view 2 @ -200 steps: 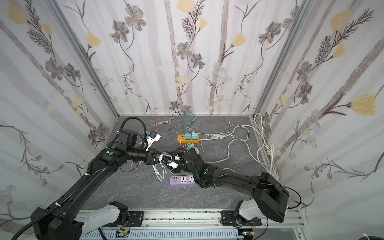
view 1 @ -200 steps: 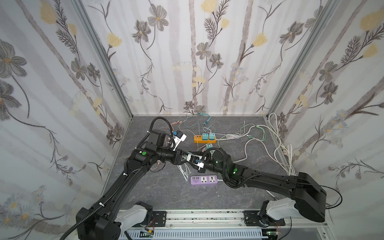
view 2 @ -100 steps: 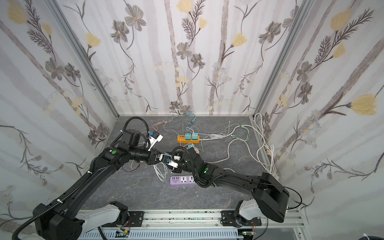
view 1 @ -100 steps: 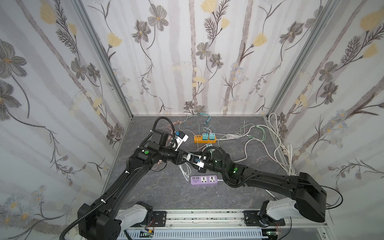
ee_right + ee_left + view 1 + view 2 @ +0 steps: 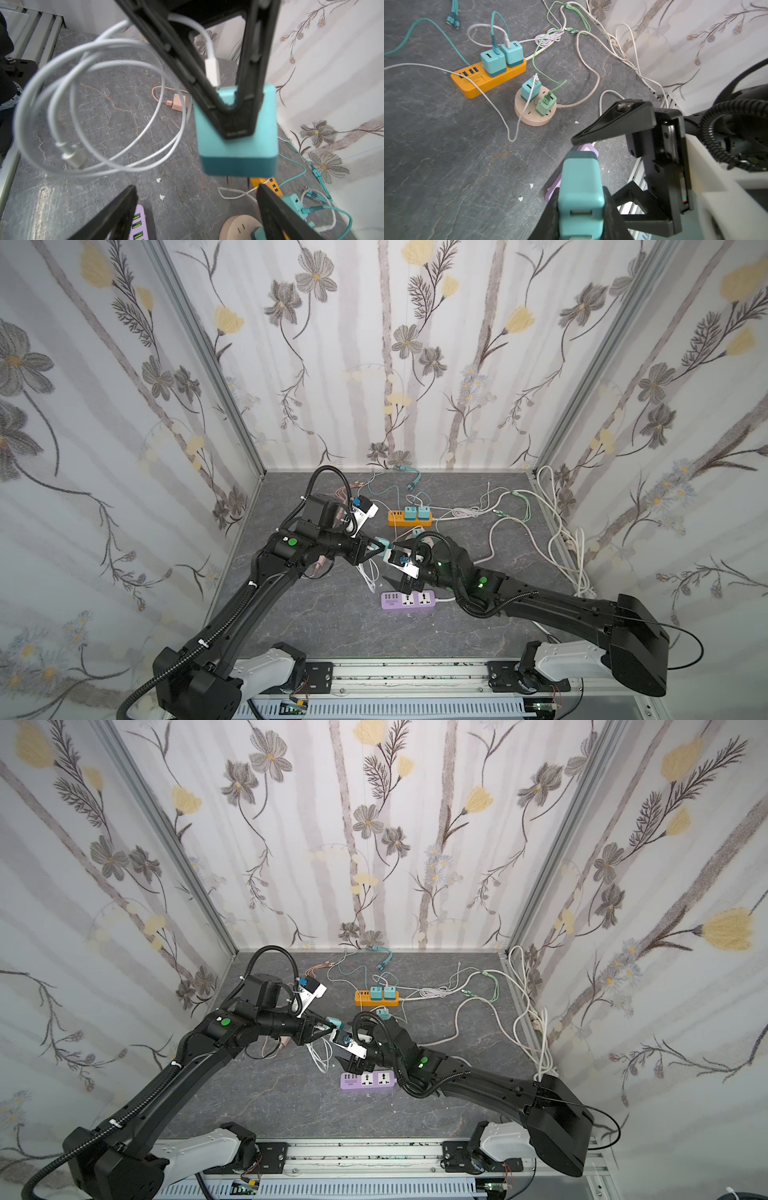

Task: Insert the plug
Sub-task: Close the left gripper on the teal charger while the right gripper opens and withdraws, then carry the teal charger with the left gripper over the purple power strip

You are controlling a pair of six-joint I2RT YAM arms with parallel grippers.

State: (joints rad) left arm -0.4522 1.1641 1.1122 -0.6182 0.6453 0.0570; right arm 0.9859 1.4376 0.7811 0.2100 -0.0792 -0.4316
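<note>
Left tool (image 5: 239, 131) is clamped on teal plug (image 5: 236, 151); right tool (image 5: 195, 187) is spread wide. Plug's hanging white cable (image 5: 212, 70) is shown by right wrist view, not left.

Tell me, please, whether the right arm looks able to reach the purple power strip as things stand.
Probably yes: the open right gripper hangs close by the purple power strip, with only bare table between them; the teal charger in the left gripper does not block it.
</note>
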